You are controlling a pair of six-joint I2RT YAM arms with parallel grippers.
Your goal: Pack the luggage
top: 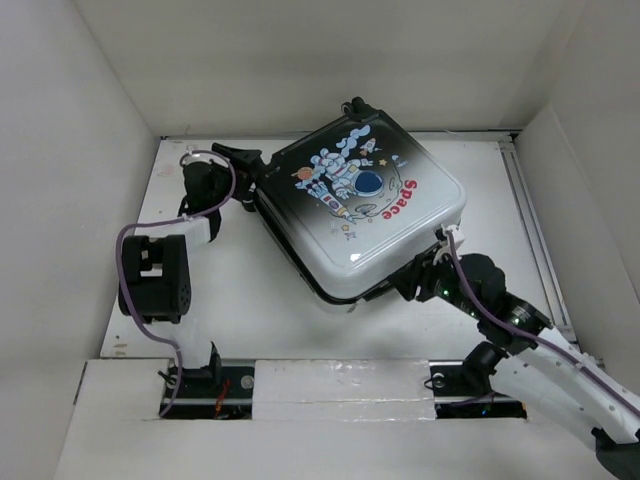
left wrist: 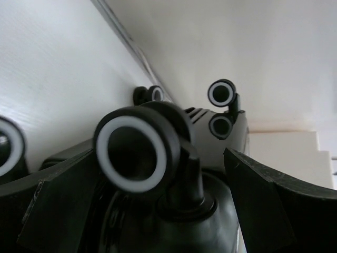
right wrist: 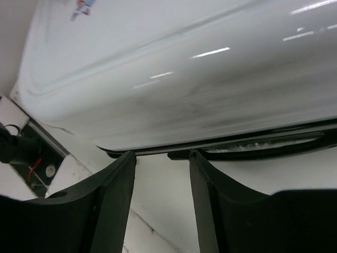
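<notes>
A: Where's the luggage [top: 365, 205]?
B: Lid down on the table [top: 240, 290]. Your left gripper [top: 243, 162] gapes around a wheel [left wrist: 131, 153]. Your right gripper [right wrist: 162, 155], apart and empty, faces the seam. Likely the closing step: steady it, then seal.

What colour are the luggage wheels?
The wheels are black with white rings; the left wrist view shows it best.

A white table [top: 250, 290], boxed in by white walls [top: 80, 150] on three sides, carries one item: the luggage [top: 360, 200], a small hard-shell suitcase. It lies flat and diagonal toward the far middle, astronaut-printed shell facing up, wheels at its far-left edge.
</notes>
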